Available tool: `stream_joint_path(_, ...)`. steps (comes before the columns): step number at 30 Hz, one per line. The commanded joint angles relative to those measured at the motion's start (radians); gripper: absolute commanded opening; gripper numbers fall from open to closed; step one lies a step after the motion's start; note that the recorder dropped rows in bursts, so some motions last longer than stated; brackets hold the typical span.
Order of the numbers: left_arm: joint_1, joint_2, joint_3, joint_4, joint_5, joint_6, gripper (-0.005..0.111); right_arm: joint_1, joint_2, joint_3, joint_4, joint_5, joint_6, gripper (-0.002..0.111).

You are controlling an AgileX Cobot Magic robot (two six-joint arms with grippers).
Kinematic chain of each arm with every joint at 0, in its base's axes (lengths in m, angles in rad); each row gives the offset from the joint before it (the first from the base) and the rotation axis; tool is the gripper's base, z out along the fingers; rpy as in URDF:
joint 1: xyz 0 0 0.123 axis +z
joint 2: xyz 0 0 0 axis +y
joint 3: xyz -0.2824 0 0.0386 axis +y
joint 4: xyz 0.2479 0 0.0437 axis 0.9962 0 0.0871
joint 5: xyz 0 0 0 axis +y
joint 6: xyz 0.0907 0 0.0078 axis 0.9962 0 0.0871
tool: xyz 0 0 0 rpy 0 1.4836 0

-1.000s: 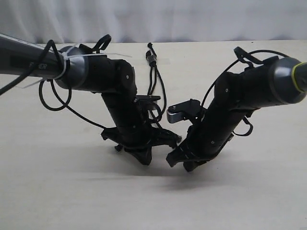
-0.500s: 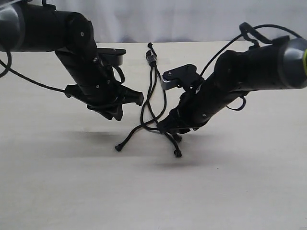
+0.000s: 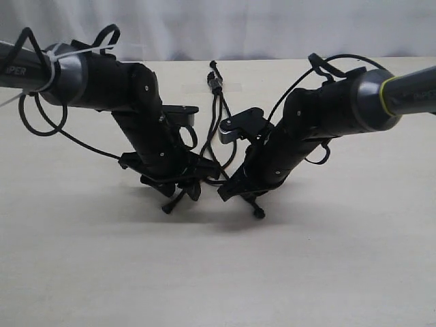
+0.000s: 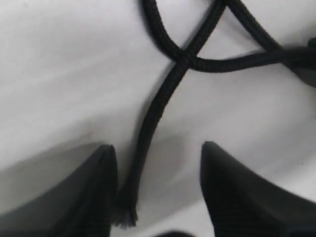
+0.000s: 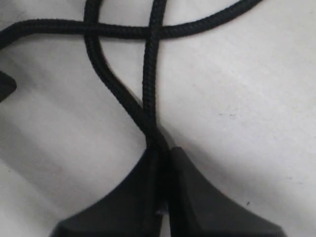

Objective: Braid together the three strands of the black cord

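On the pale desk [image 3: 354, 272] the thin matte black cord [image 3: 216, 85] lies crossed: the right claw [image 5: 159, 148] is clamped on two strands [image 5: 152, 74], the left claw [image 4: 157, 148] gapes astride a loose strand [image 4: 165, 96] lying lengthwise between its jaws.

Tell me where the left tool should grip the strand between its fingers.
Probably grip the strand on its straight stretch near the frayed end, descending from above: it lies flat on the table, lengthwise between the fingers of the open left tool.
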Motion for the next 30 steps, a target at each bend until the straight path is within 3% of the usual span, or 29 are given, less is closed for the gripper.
stream_joint_path(1,-0.002,0.030,0.002,-0.003,-0.012,0.006,0.020,-0.002,0.000,0.002,-0.014,0.022,-0.020,0.004)
stream_joint_path(3,-0.002,0.043,0.005,-0.005,-0.013,0.006,0.001,-0.002,-0.006,0.002,-0.014,0.052,-0.015,0.004)
stream_joint_path(4,-0.002,0.048,0.005,-0.007,-0.013,0.006,0.000,-0.002,-0.006,0.002,-0.014,0.068,-0.015,0.004)
stream_joint_path(10,-0.004,0.049,0.005,-0.109,0.032,0.006,0.000,-0.002,-0.010,0.002,0.011,0.168,-0.057,0.004)
stream_joint_path(19,-0.081,0.049,0.005,-0.115,0.049,0.001,0.000,-0.002,-0.020,0.002,0.059,0.218,-0.065,0.004)
stream_joint_path(30,-0.084,0.049,0.005,-0.113,0.051,-0.020,0.000,-0.002,-0.080,0.002,0.054,0.253,-0.070,0.004)
